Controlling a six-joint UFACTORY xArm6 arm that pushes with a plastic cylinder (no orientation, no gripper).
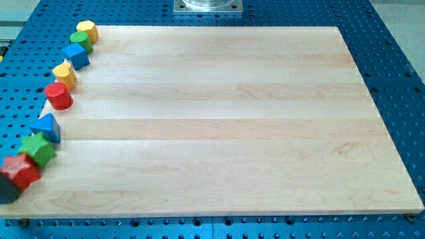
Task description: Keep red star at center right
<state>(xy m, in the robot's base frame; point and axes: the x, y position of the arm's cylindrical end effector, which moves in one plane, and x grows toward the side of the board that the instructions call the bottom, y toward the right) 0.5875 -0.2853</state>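
The red star [20,171] lies at the lower left edge of the wooden board [226,126], touching the green star [38,149] above it. A dark shape at the view's left edge, pressed against the red star's lower left side, looks like my tip [6,191]; most of the rod is cut off by the frame. The centre right of the board holds no block.
More blocks run up the board's left edge: a blue triangle [46,127], a red cylinder [58,96], a yellow block [64,74], a blue cube [77,56], a green block [78,38] and a yellow hexagon [87,31]. A blue perforated table [392,40] surrounds the board.
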